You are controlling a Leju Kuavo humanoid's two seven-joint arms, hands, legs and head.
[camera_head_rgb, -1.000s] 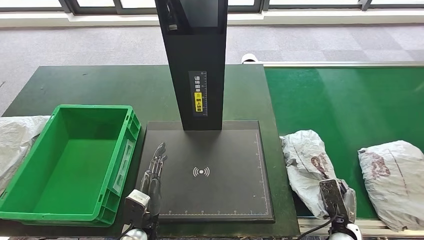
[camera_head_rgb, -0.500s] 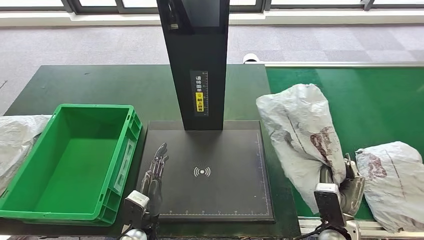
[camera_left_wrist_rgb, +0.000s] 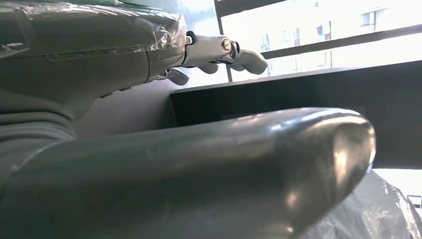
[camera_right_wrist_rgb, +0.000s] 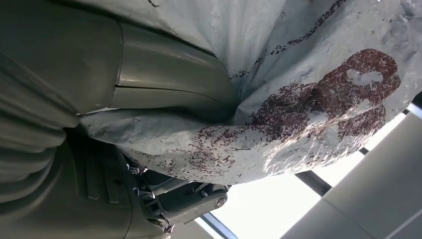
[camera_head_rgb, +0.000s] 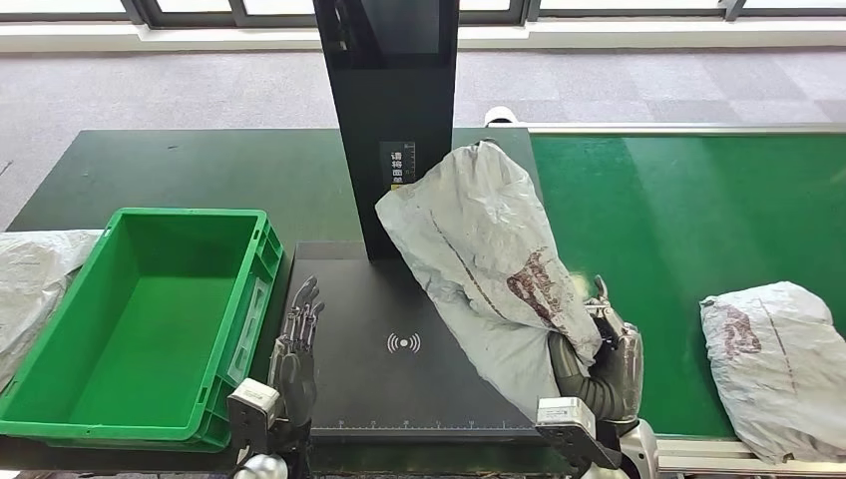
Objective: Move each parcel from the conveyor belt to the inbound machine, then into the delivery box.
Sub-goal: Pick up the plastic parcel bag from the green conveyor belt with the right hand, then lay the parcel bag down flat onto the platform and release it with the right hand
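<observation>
The right hand (camera_head_rgb: 597, 359) grips the lower end of a grey parcel (camera_head_rgb: 489, 259), thumb on one side and darker fingers (camera_right_wrist_rgb: 189, 196) on the other, with the wrinkled plastic and its reddish-brown print bulging between them in the right wrist view. The parcel is held up off every surface, tilted, its upper end leaning toward the black upright column (camera_head_rgb: 391, 120) of the inbound machine and covering part of the label there; its bulk hangs over the right part of the machine's black scanning plate (camera_head_rgb: 399, 344), above the plate's right edge. The left hand (camera_head_rgb: 295, 349) is empty, its fingers straight and slightly apart, lying over the left edge of the plate just beside the green delivery box (camera_head_rgb: 140, 324), which holds nothing. To the right, a second grey parcel (camera_head_rgb: 773, 364) lies on the green conveyor belt (camera_head_rgb: 698, 210), well apart from the held one. At the far left, part of another grey bag (camera_head_rgb: 35, 274) lies beside the box on the dark table (camera_head_rgb: 200, 170).
</observation>
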